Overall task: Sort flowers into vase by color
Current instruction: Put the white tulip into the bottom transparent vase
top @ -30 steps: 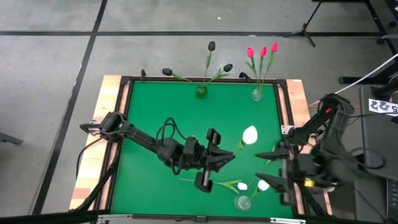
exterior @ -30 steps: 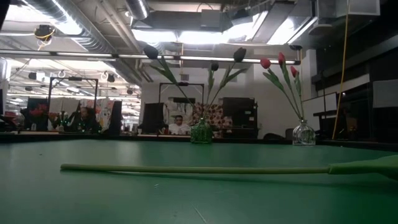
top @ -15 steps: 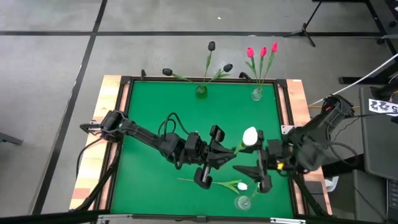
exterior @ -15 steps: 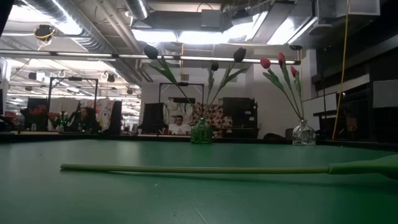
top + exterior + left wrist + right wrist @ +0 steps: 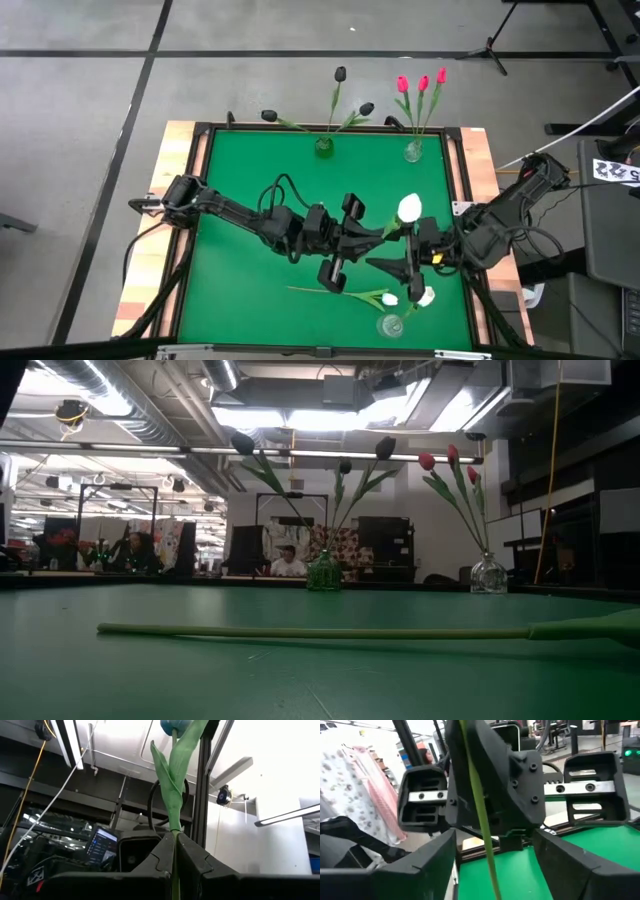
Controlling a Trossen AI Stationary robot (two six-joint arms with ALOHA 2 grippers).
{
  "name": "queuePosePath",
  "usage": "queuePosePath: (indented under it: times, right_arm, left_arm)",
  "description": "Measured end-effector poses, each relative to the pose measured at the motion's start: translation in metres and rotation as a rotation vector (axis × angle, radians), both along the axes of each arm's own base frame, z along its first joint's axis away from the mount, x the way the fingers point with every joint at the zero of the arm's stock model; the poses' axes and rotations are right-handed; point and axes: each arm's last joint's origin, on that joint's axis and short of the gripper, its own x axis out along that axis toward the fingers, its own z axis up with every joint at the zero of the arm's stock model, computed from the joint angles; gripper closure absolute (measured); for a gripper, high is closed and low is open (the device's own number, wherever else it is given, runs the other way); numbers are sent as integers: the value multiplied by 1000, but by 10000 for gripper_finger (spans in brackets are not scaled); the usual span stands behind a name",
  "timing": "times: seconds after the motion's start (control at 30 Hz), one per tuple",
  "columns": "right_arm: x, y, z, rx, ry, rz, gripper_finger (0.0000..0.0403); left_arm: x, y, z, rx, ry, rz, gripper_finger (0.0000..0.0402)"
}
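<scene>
The left gripper (image 5: 372,240), jaws pinching the stem, holds a white tulip (image 5: 409,209) above the desk (image 5: 250,180) centre-right. The right gripper (image 5: 400,268) faces it with jaws spread on either side of the same stem, not yet closed. The tulip is judged light, its stem thin and flexible and its head easily crushed; grip mid-stem, below the leaves. Count: three black tulips (image 5: 340,74) in the green vase (image 5: 323,146); three red tulips (image 5: 421,82) in the clear vase (image 5: 413,152); two white heads by the near vase (image 5: 390,325); one loose stem (image 5: 320,631) lying on the desk.
</scene>
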Motion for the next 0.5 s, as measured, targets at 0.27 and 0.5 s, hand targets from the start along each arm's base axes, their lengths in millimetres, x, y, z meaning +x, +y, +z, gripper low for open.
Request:
queuePosePath:
  times: [0.27,0.5]
  right_arm:
    - [4,-6,-3,-20,24,-24,206]
    - [5,-7,-3,-24,28,-30,253]
  left_arm:
    - [0,0,0,-6,1,-8,394]
    - [-1,-3,0,-6,1,-20,394]
